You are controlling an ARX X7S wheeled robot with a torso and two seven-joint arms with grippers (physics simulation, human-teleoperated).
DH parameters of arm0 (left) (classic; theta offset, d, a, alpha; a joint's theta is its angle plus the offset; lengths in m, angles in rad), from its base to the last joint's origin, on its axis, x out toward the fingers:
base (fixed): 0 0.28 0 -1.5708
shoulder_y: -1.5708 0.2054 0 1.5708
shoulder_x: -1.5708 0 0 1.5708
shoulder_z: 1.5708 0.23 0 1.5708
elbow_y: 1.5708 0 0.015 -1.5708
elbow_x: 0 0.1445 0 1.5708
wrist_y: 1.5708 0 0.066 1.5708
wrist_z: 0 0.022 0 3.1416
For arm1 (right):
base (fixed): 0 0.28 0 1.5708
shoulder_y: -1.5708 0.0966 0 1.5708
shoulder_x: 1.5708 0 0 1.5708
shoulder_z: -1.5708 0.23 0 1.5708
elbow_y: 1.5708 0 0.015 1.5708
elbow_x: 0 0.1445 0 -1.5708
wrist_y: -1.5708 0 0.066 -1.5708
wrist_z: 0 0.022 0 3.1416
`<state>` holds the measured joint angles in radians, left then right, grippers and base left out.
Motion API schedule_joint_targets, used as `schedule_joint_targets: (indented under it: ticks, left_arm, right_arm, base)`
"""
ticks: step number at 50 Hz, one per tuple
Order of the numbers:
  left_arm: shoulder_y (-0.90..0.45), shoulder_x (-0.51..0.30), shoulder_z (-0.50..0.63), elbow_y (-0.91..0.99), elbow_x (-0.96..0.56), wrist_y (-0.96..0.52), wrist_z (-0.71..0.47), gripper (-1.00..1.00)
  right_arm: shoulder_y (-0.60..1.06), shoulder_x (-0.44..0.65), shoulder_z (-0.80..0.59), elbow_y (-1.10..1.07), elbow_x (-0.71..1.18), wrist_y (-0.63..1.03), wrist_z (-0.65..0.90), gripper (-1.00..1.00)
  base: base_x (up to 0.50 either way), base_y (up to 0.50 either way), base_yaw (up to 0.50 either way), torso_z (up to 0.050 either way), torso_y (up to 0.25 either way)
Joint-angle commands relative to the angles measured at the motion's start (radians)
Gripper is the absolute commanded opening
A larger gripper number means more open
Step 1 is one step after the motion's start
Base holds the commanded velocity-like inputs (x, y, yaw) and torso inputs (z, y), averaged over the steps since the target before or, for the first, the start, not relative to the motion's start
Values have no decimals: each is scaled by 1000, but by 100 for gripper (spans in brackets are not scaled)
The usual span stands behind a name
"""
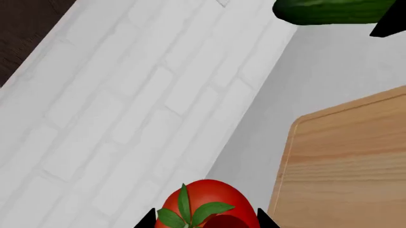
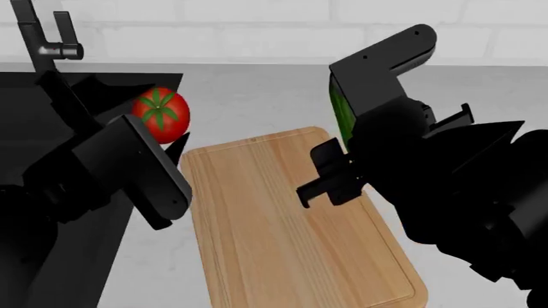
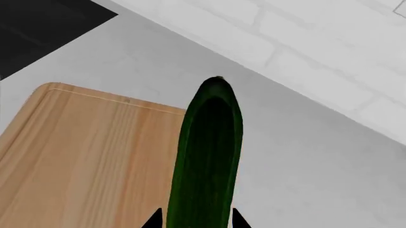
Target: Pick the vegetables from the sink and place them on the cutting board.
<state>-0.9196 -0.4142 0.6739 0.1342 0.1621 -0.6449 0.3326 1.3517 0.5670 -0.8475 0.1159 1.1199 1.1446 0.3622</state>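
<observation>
My left gripper [image 1: 204, 223] is shut on the red tomato [image 1: 206, 204] with its green stem top. In the head view the tomato [image 2: 160, 114] hangs above the counter at the sink's [image 2: 25, 115] right edge, just left of the wooden cutting board [image 2: 283, 237]. My right gripper [image 3: 197, 222] is shut on the dark-green cucumber [image 3: 208, 156], held above the board's [image 3: 82, 156] far right corner. In the head view only a strip of the cucumber [image 2: 344, 115] shows behind the right arm. The left wrist view shows the cucumber's end [image 1: 333, 10] and the board [image 1: 349, 166].
The dark grey faucet [image 2: 47, 45] stands at the sink's back left. A white brick wall [image 2: 283, 25] runs behind the grey counter [image 2: 248, 96]. My right arm covers a small part of the board's right edge in the head view.
</observation>
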Motion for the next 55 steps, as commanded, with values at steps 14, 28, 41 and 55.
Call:
schedule_joint_targets:
  ticks: [14,28,41,55]
  left_arm:
    - [-143,176,-60,-61,-100,-164,77,-100]
    - [-172,279,-77,-242,-144,-174,60,-100]
    - [-187,390,-278,-391,-298,-193,7,-100]
    - [-128,397,-226,-436,-396,-185,-78,-100]
  right_arm:
    - [51,-51,92,1,7,93,107,-100]
    - [35,-40,119,-9,13,73,152,-100]
    - [22,-33,129,-14,24,72,175,-100]
    - [21,-39,122,2,17,61,173,-100]
  base:
    - [0,0,0,0,0]
    - [0,0,0,0,0]
    - [0,0,0,0,0]
    - [0,0,0,0,0]
